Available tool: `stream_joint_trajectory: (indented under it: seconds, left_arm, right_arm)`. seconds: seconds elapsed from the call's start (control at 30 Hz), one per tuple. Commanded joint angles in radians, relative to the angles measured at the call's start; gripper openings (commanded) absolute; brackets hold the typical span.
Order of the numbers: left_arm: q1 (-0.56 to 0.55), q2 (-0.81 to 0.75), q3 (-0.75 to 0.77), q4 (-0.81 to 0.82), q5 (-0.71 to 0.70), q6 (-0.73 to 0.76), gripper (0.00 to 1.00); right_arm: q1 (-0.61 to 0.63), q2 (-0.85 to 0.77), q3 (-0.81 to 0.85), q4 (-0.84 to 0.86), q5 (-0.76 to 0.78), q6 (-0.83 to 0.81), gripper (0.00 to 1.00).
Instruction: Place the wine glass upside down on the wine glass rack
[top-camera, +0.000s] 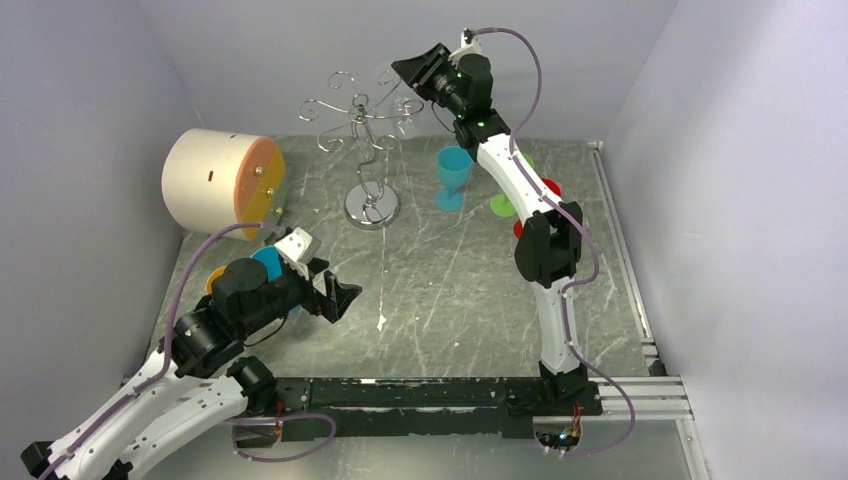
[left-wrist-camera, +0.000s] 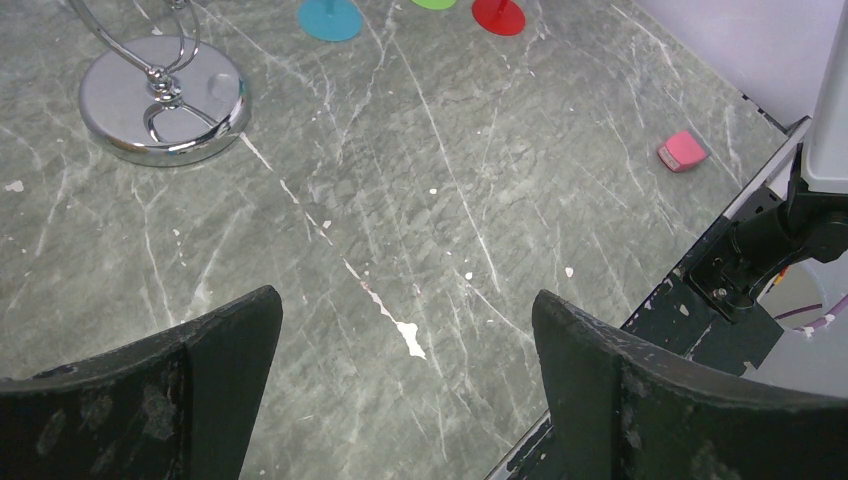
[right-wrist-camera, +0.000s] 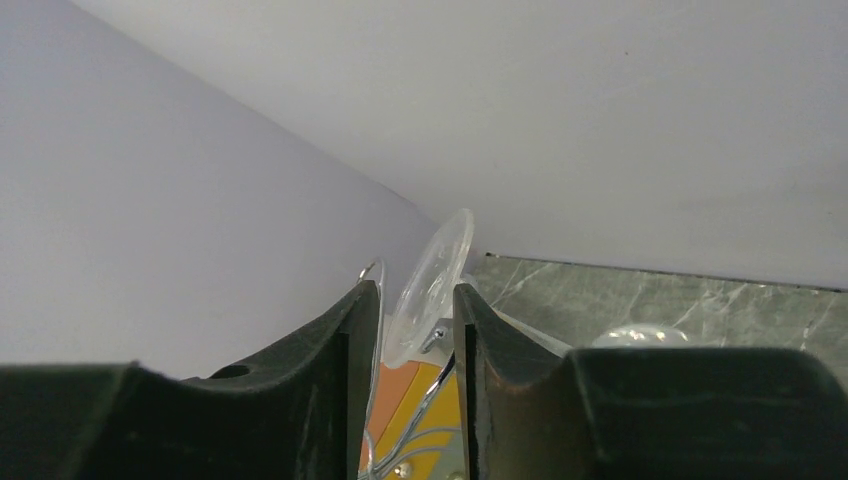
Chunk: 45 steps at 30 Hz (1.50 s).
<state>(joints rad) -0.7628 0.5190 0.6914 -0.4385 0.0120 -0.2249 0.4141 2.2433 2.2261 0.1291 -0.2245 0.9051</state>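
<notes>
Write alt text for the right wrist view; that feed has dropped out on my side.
The right claw has its two dark fingers parted, having let go of the clear wine glass, whose round foot stands edge-on above the fingertips. Behind are pale lilac walls and, at right, a strip of grey marbled table.

Rack (top-camera: 362, 150): tall silver wire stand with a twisted stem, curled arms on top and a round chrome base, standing upright. Glass (right-wrist-camera: 428, 290): clear, foot disc edge-on just beyond the right gripper's parted fingers, raised beside the rack's arms
</notes>
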Motion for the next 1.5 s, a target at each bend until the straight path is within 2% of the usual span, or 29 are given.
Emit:
stream_joint_trajectory:
  seconds: [0.0, 0.13, 0.63, 0.87, 1.0, 1.17, 1.33, 1.4, 1.47]
  left_arm:
    - [0.002, -0.01, 0.019, 0.001, 0.017, -0.001, 0.99]
    - [0.003, -0.011, 0.018, 0.001, 0.018, -0.001, 0.99]
    - [0.003, -0.021, 0.019, 0.0, 0.007, -0.002, 0.99]
    - [0.003, -0.025, 0.021, -0.01, -0.029, -0.002, 0.99]
    - [0.002, -0.041, 0.026, -0.034, -0.116, 0.006, 0.99]
    - [0.002, -0.061, 0.065, -0.104, -0.327, -0.046, 0.99]
    - [0.003, -0.051, 0.178, -0.253, -0.509, -0.213, 0.99]
    - [0.003, -0.035, 0.234, -0.315, -0.536, -0.267, 0.99]
    - [0.003, -0.024, 0.273, -0.369, -0.544, -0.318, 0.95]
  right_arm:
    - [-0.001, -0.024, 0.015, 0.04, -0.004, -0.022, 0.39]
    - [-0.001, -0.043, -0.008, 0.047, -0.01, -0.029, 0.45]
    - [-0.006, -0.146, -0.091, 0.013, -0.037, -0.081, 0.58]
    - [-0.025, -0.289, -0.265, 0.031, -0.048, -0.115, 0.62]
    - [-0.028, -0.395, -0.394, 0.011, -0.044, -0.163, 0.63]
    - [-0.028, -0.582, -0.59, 0.021, -0.029, -0.226, 0.63]
    - [-0.026, -0.766, -0.789, 0.019, 0.013, -0.278, 0.67]
    - [-0.025, -0.83, -0.856, 0.011, 0.022, -0.293, 0.7]
    - [-0.024, -0.883, -0.91, -0.006, 0.028, -0.308, 0.76]
